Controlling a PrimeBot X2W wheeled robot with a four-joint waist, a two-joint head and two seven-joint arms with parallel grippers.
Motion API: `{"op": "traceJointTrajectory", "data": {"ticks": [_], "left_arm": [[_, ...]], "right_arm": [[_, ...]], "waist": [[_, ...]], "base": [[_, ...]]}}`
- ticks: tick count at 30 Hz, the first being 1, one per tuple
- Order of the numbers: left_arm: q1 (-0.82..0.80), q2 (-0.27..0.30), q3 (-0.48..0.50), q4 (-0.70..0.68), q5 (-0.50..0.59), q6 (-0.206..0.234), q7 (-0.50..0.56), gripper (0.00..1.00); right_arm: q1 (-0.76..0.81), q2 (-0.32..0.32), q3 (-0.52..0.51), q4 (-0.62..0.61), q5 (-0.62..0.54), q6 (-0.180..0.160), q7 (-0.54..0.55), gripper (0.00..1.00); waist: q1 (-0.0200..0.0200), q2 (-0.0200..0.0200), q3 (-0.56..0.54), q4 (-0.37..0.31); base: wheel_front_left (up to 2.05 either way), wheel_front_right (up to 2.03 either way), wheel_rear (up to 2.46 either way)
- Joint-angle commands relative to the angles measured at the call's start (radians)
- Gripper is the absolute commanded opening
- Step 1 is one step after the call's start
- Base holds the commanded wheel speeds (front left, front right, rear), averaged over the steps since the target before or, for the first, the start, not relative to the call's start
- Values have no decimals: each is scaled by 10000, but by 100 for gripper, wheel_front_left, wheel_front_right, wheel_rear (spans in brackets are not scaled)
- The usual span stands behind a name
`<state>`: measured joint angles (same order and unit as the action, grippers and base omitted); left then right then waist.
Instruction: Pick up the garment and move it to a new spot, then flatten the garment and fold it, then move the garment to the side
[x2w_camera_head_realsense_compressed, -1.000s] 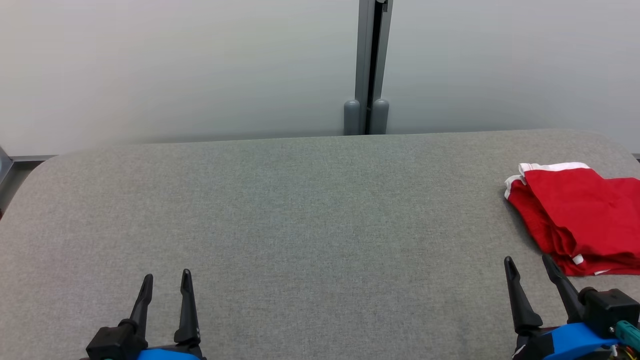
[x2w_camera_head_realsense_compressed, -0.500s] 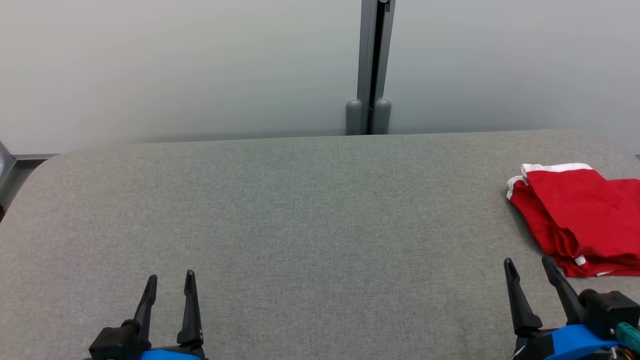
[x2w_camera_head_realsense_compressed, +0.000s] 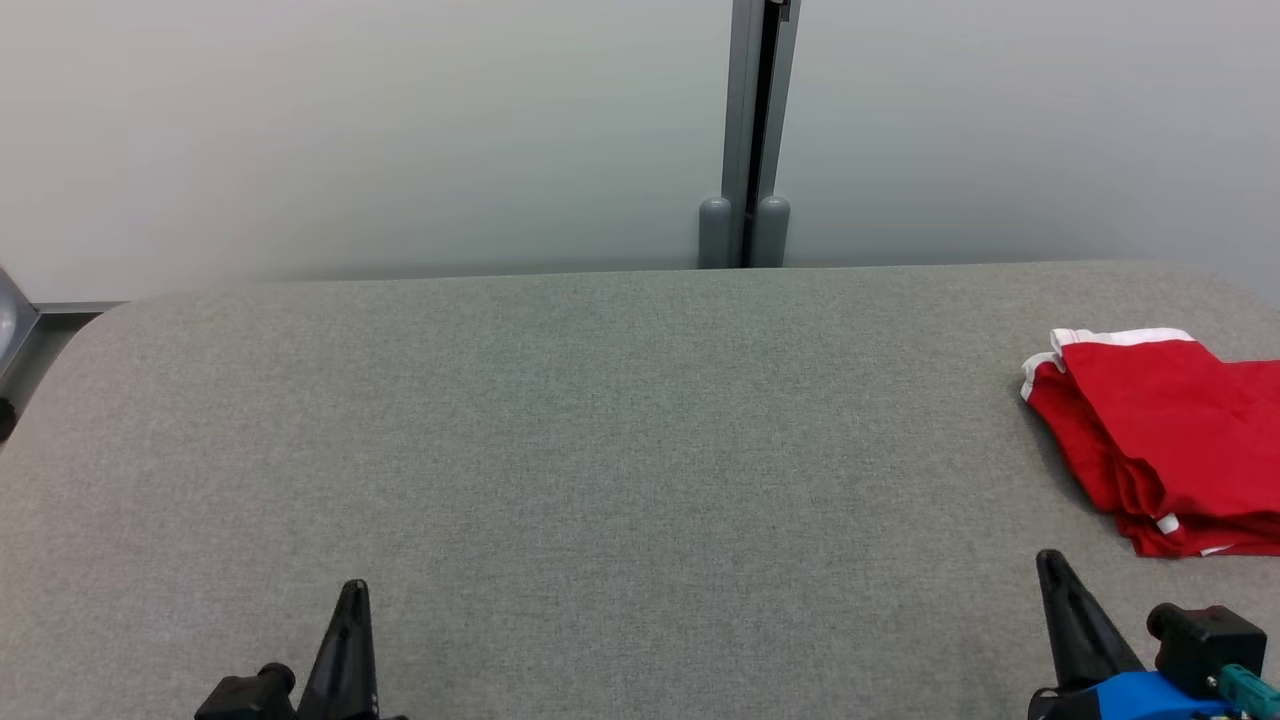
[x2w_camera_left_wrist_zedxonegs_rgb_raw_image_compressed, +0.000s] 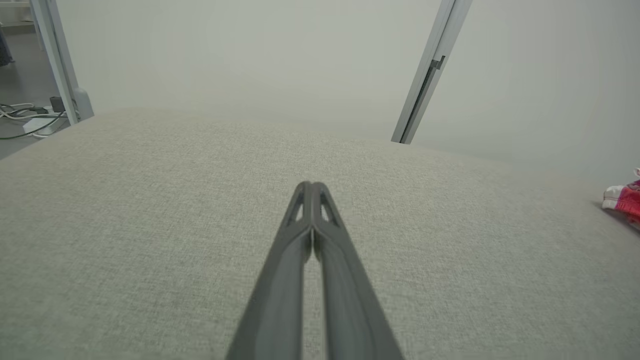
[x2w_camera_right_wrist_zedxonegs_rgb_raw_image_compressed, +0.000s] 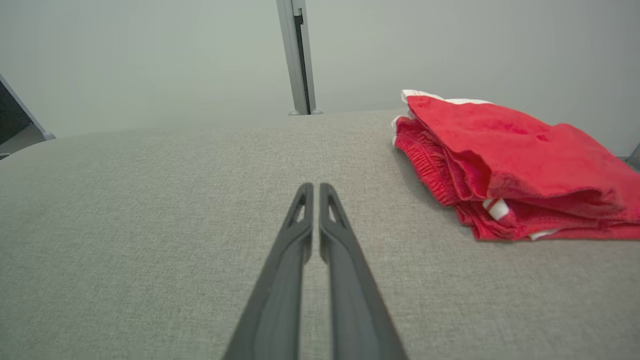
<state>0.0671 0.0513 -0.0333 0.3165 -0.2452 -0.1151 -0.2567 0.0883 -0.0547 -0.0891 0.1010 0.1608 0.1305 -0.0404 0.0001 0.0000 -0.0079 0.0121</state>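
The garment is red with white trim and lies folded in a neat stack at the right edge of the grey fabric table. In the right wrist view the garment sits ahead and to the right of my right gripper, clear of it. My right gripper is low at the bottom right, shut on nothing. Near the bottom left, my left gripper is shut and empty too, its fingers pressed together over bare table. A corner of the garment shows far right in the left wrist view.
A grey post splits the pale wall panels behind the table's far edge. The table has rounded corners at left and right. Cables lie on the floor beyond the table's left end.
Both grippers have gone from open to shut and have drawn back toward the bottom edge of the head view. The folded garment lies as before.
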Motion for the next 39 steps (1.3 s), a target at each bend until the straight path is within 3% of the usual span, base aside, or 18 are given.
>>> {"op": "traceJointTrajectory", "data": {"ticks": [1, 39], "left_arm": [[-12, 0, 10, 4, -45, -1, 16, 0], [-828, -3, 668, -315, -6030, -82, 1644, 0]], "right_arm": [[-15, 0, -8, 13, 46, 0, 11, 0], [-916, 19, -121, 642, 6409, 2, 692, 0]], "waist": [[0, 0, 0, 0], [0, 0, 33, -37]], "base": [[0, 0, 0], [0, 0, 0]]}}
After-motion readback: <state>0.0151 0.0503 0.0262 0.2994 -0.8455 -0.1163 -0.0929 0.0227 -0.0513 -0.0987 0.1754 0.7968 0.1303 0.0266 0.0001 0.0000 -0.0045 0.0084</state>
